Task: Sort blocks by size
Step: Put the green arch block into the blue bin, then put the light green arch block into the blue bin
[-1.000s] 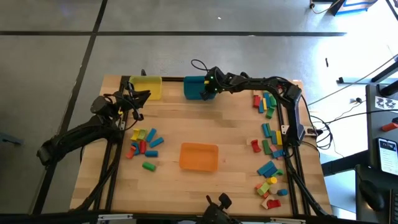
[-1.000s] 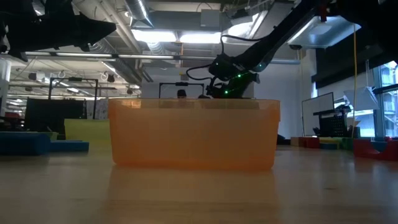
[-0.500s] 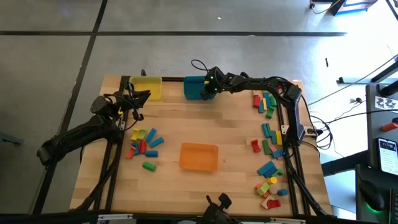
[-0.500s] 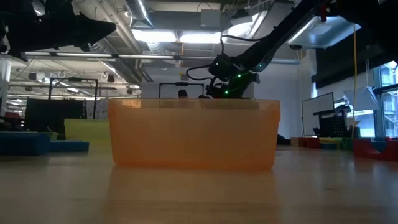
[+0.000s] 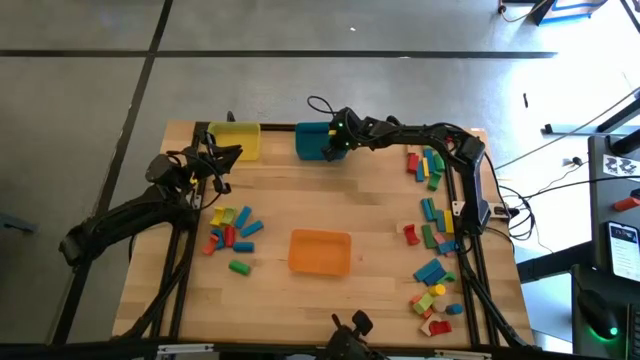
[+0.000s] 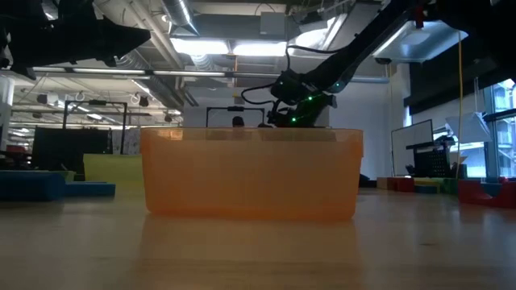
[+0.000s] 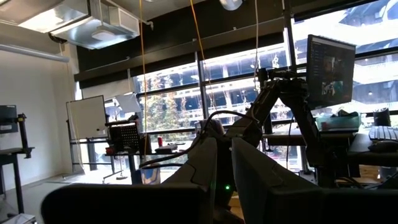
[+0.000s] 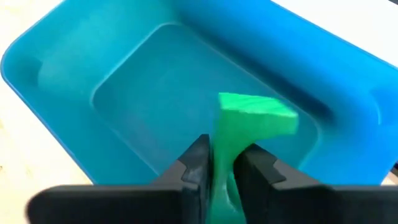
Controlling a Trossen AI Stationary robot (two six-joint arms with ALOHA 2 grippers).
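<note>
You are looking at a wooden surface (image 5: 370, 205) carrying loose blocks (image 5: 432, 232) along both sides, with most still lying unsorted. The right end effector (image 8: 221, 163) is hovering over the teal bin (image 8: 74, 68), pinching a green block (image 8: 249, 118) between its fingers. You are at the drop step; next, releasing calls for spreading the fingers. The left end effector (image 5: 222, 160) is waiting closed near the yellow bin (image 5: 236, 139).

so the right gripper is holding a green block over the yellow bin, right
Not quite: the bin is teal, not yellow. The right wrist view shows the right gripper holding the green block over the teal bin, and the high view places that gripper at the teal bin beside the yellow bin.
</note>
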